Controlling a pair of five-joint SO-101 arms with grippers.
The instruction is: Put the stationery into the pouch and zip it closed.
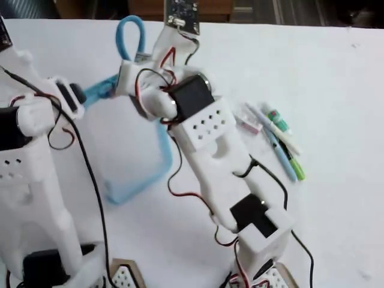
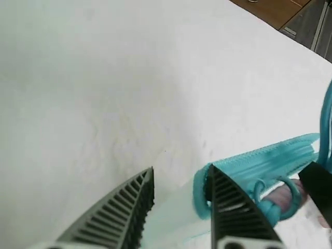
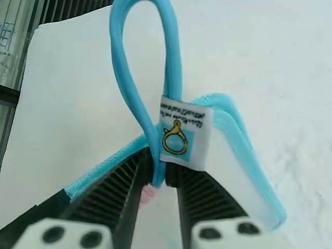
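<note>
The pouch point(image 1: 135, 150) is translucent with a blue zip edge and lies on the white table left of centre. Its blue strap loop point(image 3: 140, 62) rises at the far corner beside a white tag point(image 3: 182, 132). My right gripper point(image 3: 158, 174) is shut on the base of that loop, also seen from above point(image 1: 135, 75). My left gripper point(image 2: 179, 181) stands open at the pouch's other top corner point(image 2: 259, 163), with the zip end just inside one finger point(image 2: 228, 212). Something pink point(image 2: 280, 196) shows inside the pouch. Several pens point(image 1: 281, 144) lie together to the right of the pouch.
The right arm point(image 1: 222, 156) stretches across the table between the pouch and the pens. The left arm point(image 1: 30, 156) stands at the left edge. A circuit board point(image 1: 183, 15) is mounted on the right arm near the wrist. Bare white table point(image 1: 336, 90) lies to the right.
</note>
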